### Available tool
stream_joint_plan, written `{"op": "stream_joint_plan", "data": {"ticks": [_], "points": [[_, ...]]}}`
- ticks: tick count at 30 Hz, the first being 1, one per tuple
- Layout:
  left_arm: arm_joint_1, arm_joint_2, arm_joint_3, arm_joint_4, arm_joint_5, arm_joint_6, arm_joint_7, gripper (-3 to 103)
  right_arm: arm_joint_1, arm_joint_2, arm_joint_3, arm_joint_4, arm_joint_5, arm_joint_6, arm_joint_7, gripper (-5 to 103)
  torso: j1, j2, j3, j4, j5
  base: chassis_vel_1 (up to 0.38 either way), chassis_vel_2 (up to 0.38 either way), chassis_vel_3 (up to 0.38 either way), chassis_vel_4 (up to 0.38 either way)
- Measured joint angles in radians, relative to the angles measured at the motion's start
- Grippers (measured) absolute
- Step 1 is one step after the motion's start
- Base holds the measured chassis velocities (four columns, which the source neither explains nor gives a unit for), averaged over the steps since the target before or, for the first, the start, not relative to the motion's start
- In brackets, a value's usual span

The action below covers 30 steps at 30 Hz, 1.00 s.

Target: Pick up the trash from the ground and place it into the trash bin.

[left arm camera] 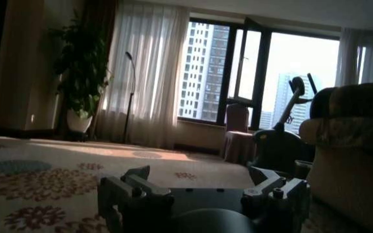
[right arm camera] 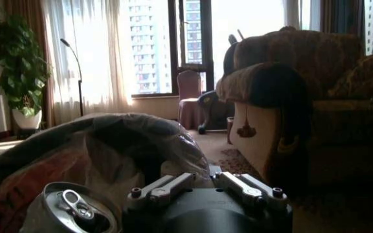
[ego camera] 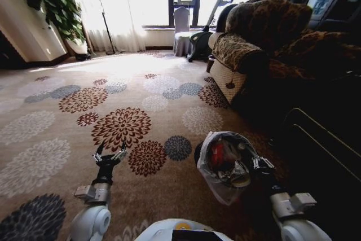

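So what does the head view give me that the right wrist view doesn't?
Head view alone: both arms over the flowered carpet, left gripper open and empty, and the whole trash bin with red litter inside, right gripper at its rim. Right wrist view alone: a silver drink can beside the gripper. Both: the bin's bag liner, patterned sofa, window, plant.

A beige carpet (ego camera: 67,117) with red, grey and white flower medallions covers the floor. On it stand the bag-lined trash bin (ego camera: 210,180) near the front, a brown patterned sofa (ego camera: 254,43) alongside, and a potted plant (ego camera: 56,4) by the far wall
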Motion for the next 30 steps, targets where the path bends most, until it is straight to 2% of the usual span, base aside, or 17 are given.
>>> {"op": "stream_joint_plan", "data": {"ticks": [12, 23, 30], "points": [[0.000, -0.002, 0.003, -0.001, 0.002, -0.001, 0.002, 100, -0.009, 0.007, 0.005, 0.002, 0.005, 0.003, 0.000, 0, 0.001, 0.000, 0.001, 0.0001, 0.0003, -0.041, 0.012, 0.053, -0.006], [0.001, -0.002, 0.003, 0.000, 0.002, -0.007, 0.003, 100, -0.015, 0.016, -0.007, 0.002, -0.011, 0.026, 0.000, 0, 0.001, 0.000, 0.001, 0.0000, 0.0007, -0.090, -0.110, 0.089, 0.098], [-0.001, 0.002, 0.012, 0.000, 0.002, -0.008, 0.004, 100, -0.028, 0.025, -0.021, 0.019, -0.020, 0.026, 0.000, 0, 0.001, 0.000, 0.001, 0.0002, -0.0004, -0.014, -0.013, 0.022, 0.015]]}}
